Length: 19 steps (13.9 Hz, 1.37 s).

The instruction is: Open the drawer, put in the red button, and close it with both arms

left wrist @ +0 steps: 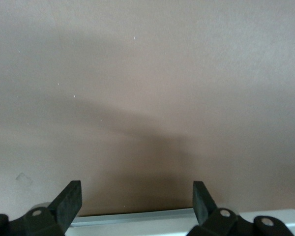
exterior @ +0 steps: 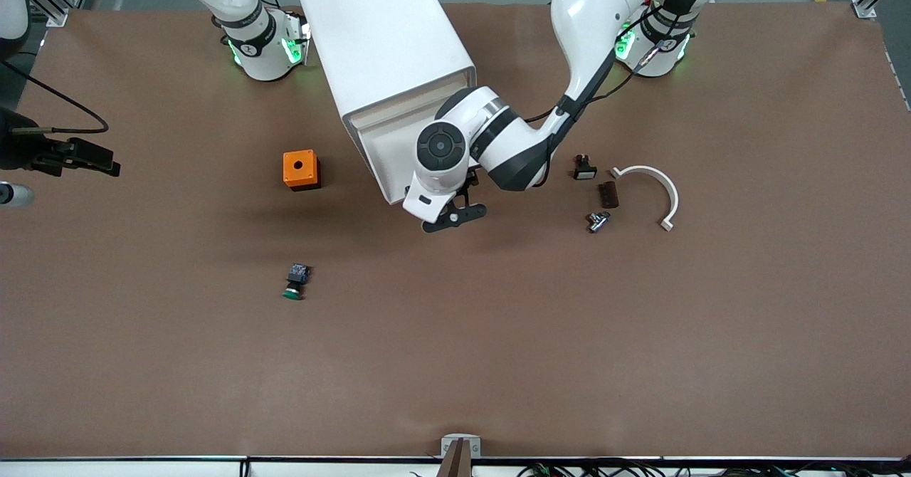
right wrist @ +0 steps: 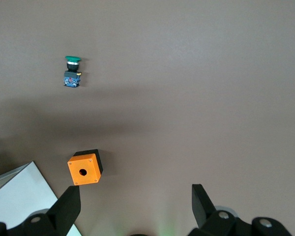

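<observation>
The white cabinet (exterior: 384, 35) stands between the arms' bases, and a drawer stands open at its front. My left gripper (exterior: 455, 215) is at the front of the open drawer. In the left wrist view it (left wrist: 137, 196) is open, and a white edge (left wrist: 137, 219) runs between its fingers (left wrist: 69, 201). A small black part with a trace of red (exterior: 583, 167), which I take for the red button, lies toward the left arm's end. The right gripper (right wrist: 135, 201) is open and empty, high over the table beside the cabinet (right wrist: 14, 196).
An orange box with a round hole (exterior: 301, 169) (right wrist: 83, 169) sits beside the cabinet toward the right arm's end. A green-capped button (exterior: 295, 282) (right wrist: 72, 71) lies nearer the front camera. A white curved piece (exterior: 658, 185), a brown block (exterior: 608, 194) and a metal part (exterior: 598, 221) lie by the red button.
</observation>
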Each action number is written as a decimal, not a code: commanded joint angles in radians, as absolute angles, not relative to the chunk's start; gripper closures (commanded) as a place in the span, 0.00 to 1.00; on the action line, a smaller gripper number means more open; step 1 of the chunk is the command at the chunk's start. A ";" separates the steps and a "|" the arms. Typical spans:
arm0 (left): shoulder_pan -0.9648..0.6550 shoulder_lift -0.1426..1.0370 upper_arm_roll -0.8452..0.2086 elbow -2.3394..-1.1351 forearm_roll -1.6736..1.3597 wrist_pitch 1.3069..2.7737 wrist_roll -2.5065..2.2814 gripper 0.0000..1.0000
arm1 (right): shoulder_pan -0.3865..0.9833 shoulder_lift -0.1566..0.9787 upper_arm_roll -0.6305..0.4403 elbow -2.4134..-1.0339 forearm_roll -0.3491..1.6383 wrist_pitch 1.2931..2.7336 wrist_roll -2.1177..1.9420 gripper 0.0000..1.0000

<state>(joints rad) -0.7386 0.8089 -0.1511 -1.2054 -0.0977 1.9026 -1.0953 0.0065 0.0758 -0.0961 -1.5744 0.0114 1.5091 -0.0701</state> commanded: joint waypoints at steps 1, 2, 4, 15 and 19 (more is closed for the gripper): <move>-0.755 0.799 -0.153 -1.224 -0.141 1.905 -1.100 0.01 | -0.012 0.072 -0.075 -1.565 0.005 1.497 -0.086 0.00; -0.756 0.799 -0.153 -1.224 -0.173 1.905 -1.100 0.01 | -0.012 0.072 -0.077 -1.565 0.005 1.497 -0.086 0.00; -0.764 0.796 -0.153 -1.224 -0.221 1.905 -1.101 0.01 | -0.012 0.072 -0.077 -1.565 0.008 1.496 -0.084 0.00; -0.810 0.798 -0.153 -1.246 -0.413 1.905 -1.103 0.01 | -0.020 0.084 -0.077 -1.513 0.011 1.493 -0.074 0.00; -0.833 0.793 -0.153 -1.293 -0.448 1.905 -1.103 0.01 | -0.029 0.086 -0.078 -1.509 0.005 1.494 -0.074 0.00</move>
